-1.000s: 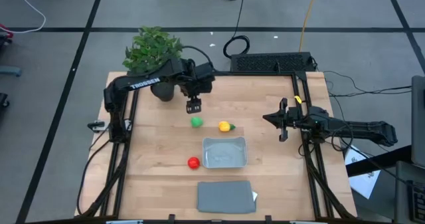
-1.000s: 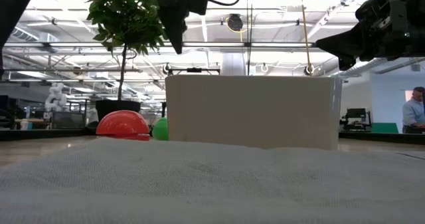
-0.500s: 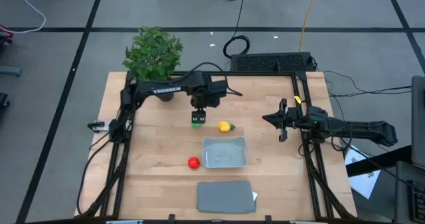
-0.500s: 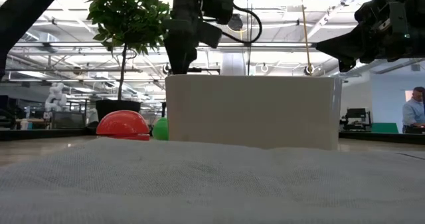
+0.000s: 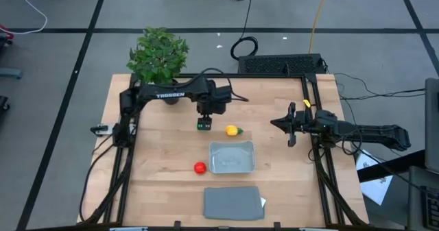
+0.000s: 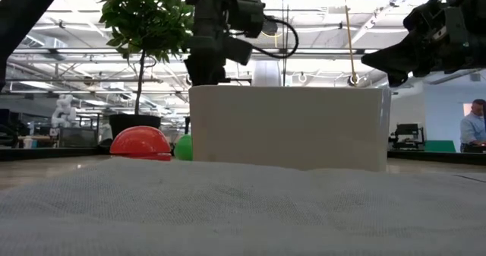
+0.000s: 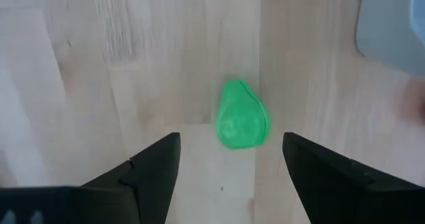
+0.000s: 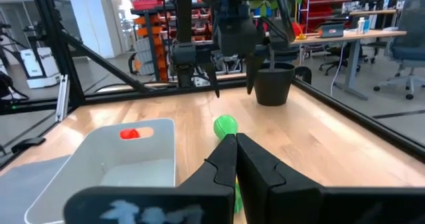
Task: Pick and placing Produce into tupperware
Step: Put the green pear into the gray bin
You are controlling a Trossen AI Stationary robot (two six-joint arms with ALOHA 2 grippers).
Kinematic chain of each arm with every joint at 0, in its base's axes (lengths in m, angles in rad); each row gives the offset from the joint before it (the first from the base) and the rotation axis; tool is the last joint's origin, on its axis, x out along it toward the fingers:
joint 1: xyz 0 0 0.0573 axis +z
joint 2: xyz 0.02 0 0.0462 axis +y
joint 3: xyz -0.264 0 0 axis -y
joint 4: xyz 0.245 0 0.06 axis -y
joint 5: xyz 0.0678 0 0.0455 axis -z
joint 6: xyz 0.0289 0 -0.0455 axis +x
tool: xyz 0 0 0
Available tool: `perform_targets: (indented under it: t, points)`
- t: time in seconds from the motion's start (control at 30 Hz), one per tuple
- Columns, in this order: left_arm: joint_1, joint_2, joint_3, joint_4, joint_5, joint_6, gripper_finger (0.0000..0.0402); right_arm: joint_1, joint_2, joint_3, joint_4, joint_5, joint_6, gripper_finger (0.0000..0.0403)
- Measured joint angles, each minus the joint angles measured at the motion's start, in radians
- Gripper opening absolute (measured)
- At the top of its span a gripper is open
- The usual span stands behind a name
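**Left hand poised directly above the green toy fruit**

Seen from above, a pale wooden counter (image 5: pixel 158 155) carries a small opaque bluish-grey plastic tub with rounded corners (image 5: pixel 232 157) a little past centre toward 5 o'clock. The tub holds nothing.

The round green toy fruit (image 7: pixel 241 115) lies on the bare wood at about 11 o'clock from the tub, well apart from it. The left hand (image 5: pixel 204 125) hangs straight over it, covering it in the overhead view. In the left wrist view its two dark fingers (image 7: pixel 154 163) stand wide apart, one on each side of the green fruit, neither touching it.

A small yellow toy fruit with a green tip (image 5: pixel 233 130) lies just beside the left hand, at 12 o'clock from the tub. A small red ball-shaped toy fruit (image 5: pixel 199 167) sits close to the tub's side at 9 o'clock.

A flat opaque grey rectangular cloth (image 5: pixel 232 202) lies at 6 o'clock from the tub, near the counter's front edge. A leafy green potted plant (image 5: pixel 158 53) stands at the far corner, toward 11 o'clock.

The right hand (image 5: pixel 290 123) waits above the counter's 3 o'clock edge, its fingers (image 8: pixel 229 159) pressed together on nothing.
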Motion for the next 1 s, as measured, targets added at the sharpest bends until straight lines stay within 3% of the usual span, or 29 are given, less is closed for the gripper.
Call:
perform_targets:
  t: [0.23, 0.5, 1.0]
  points:
    - [0.001, -0.081, -0.155, 0.15, 0.018, -0.007, 0.0271, 0.0, 0.001, 0.0, -0.005, 0.0, 0.002, 0.0]
    - [-0.001, -0.088, -0.262, 0.188, 0.021, -0.021, 0.0271, 0.0, 0.001, 0.0, -0.005, 0.0, 0.002, 0.0]
    - [-0.007, -0.088, -0.357, 0.28, 0.044, -0.022, 0.0271, 0.0, 0.005, 0.0, -0.006, 0.0, -0.005, 0.0]
